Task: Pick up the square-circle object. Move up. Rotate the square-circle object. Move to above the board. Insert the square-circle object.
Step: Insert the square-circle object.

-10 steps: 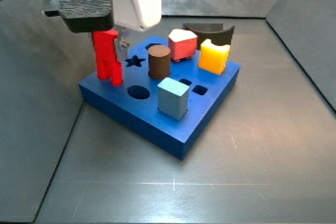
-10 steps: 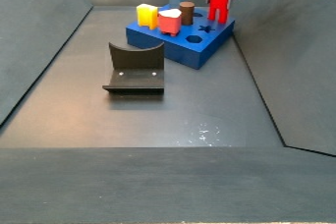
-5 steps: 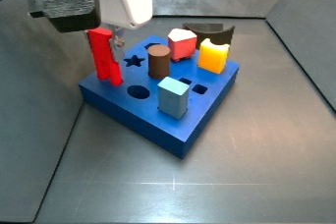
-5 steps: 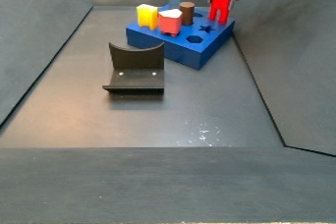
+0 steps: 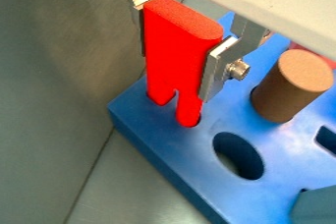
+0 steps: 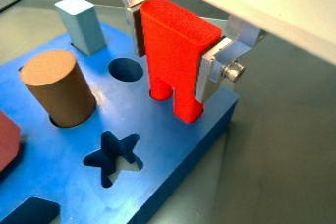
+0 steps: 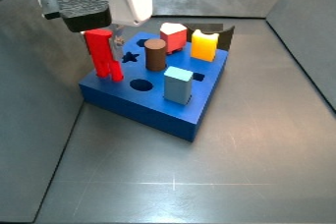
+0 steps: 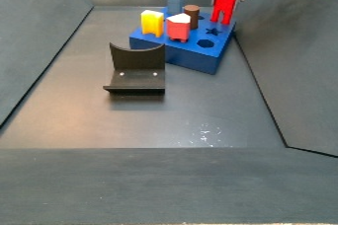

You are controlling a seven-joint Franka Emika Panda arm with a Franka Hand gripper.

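Observation:
The square-circle object (image 5: 175, 56) is a tall bright-red block with two legs pointing down, and it stands upright. My gripper (image 5: 178, 46) is shut on it, a silver finger (image 5: 221, 61) on each side. It also shows in a wrist view (image 6: 174, 51) and in both side views (image 7: 98, 51) (image 8: 224, 4). Its legs reach the top of the blue board (image 7: 144, 110) at the board's corner. I cannot tell if a leg sits in a hole. The board also shows in three other views (image 5: 157, 144) (image 6: 171, 174) (image 8: 199, 56). The gripper (image 7: 94, 29) hangs over that corner.
On the board stand a brown cylinder (image 7: 156, 56), a light-blue block (image 7: 179, 84), a yellow block (image 7: 205, 43) and a red-and-white block (image 7: 175, 41). A star hole (image 6: 116, 154) and a round hole (image 6: 125, 69) lie open. The dark fixture (image 8: 136, 68) stands beside the board.
The board has turned on the floor and its front corner has swung. The gripper with the red block has shifted slightly and sits at the same height against the board's corner.

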